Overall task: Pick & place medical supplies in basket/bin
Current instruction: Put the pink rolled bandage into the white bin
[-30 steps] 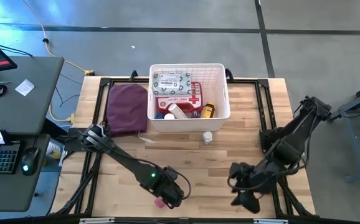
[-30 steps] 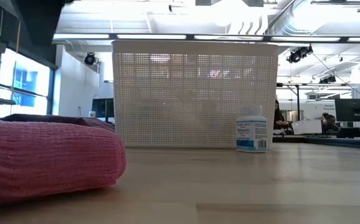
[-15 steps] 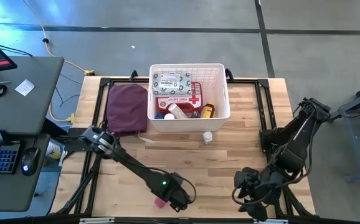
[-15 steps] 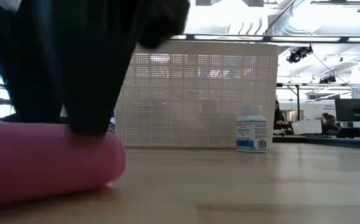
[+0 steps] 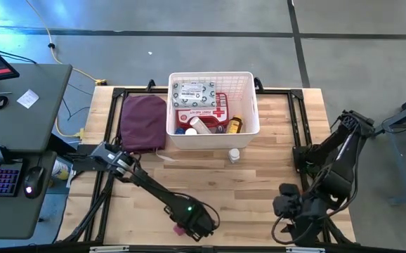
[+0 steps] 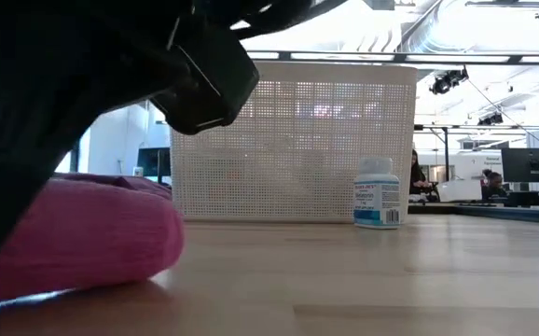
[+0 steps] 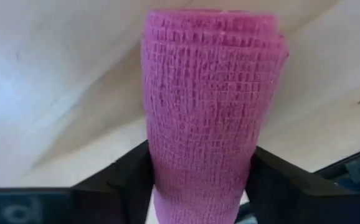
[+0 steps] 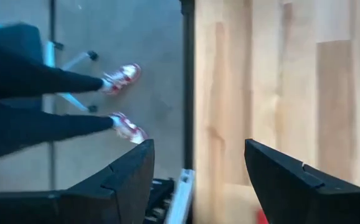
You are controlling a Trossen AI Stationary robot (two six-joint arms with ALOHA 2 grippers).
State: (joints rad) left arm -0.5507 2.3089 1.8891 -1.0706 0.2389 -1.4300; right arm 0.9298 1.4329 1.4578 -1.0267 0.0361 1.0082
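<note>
The left pincer (image 7: 198, 186) is closing around the pink roll (image 7: 208, 106) at the worktop's (image 5: 273, 169) near edge, having dropped lower; the right pincer (image 8: 195, 180), open and empty, is pulling back toward the near right corner.

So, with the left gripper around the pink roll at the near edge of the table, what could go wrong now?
The left gripper holds only the lower end of the pink roll, so the soft roll may slip or tilt on lifting. On the way to the white basket, the arm might also knock over the small bottle standing in front of it.
</note>
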